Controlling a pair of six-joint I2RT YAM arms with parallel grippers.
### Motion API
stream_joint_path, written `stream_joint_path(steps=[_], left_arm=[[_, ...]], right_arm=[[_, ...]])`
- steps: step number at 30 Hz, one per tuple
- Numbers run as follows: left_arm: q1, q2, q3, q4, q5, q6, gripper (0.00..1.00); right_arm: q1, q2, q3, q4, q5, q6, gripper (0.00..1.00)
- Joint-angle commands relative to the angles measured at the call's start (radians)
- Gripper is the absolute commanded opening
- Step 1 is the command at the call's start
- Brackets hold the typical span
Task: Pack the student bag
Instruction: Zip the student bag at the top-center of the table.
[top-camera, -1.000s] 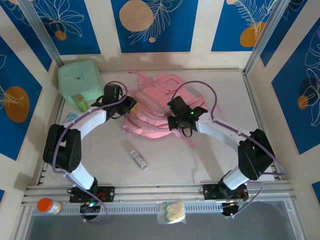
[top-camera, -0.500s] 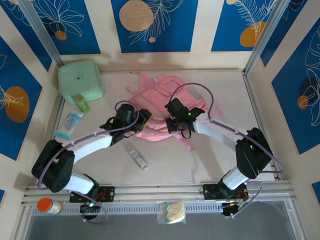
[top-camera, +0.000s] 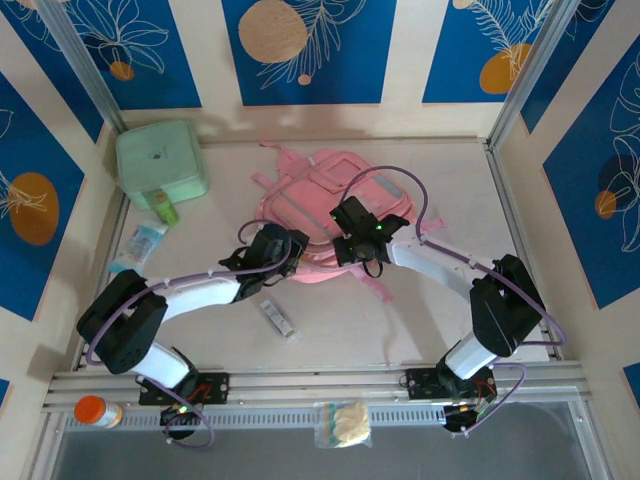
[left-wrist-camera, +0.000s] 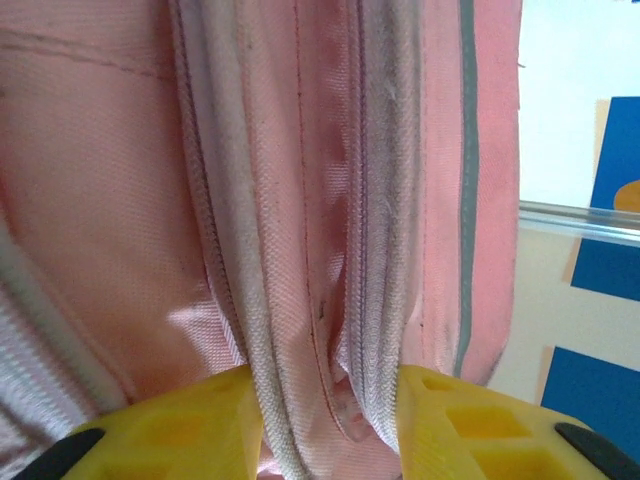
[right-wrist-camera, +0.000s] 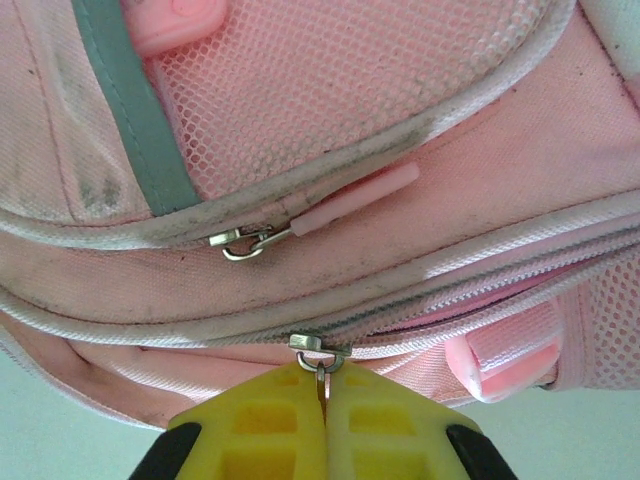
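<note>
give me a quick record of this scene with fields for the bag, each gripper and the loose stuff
backpack: pink, lying mid-table
left gripper: fingers either side of a zipped seam of the backpack; grip unclear
right gripper: shut on a metal zip pull of the backpack
green case: far left corner, apart from the backpack
tube: on the table beside the left arm, untouched
</note>
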Motion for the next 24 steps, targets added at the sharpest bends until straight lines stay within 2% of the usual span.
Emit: stream_joint_path(steps=[1,6,8,12,15,24], left_arm=[[-0.013,-0.037,-0.037,-0.029,-0.063,-0.037,0.42],[-0.029,-0.007,-0.023,-0.025,-0.072,-0.054,0.42],[-0.033,0.023,-0.005,0.002,-0.072,-0.049,0.35],[-0.030,0.037,0.010,-0.018,-0.112,-0.032,0.14],[-0.025,0.021,0.019,-0.073,-0.146,0.001,0.00],[0.043,-0.026,0.011,-0.164,-0.158,0.086,0.00]], right_arm=[[0.004,0.001,0.039,0.003,0.005,0.022,0.00],[0.006,-0.002,0.035,0.009,0.002,0.029,0.00],[0.006,0.000,0.034,0.006,0.008,0.034,0.00],[0.004,0.004,0.031,-0.008,0.026,0.052,0.00],[0.001,0.003,0.032,-0.029,0.039,0.066,0.00],[-0.074,-0.030,0.013,-0.091,0.084,0.101,0.00]])
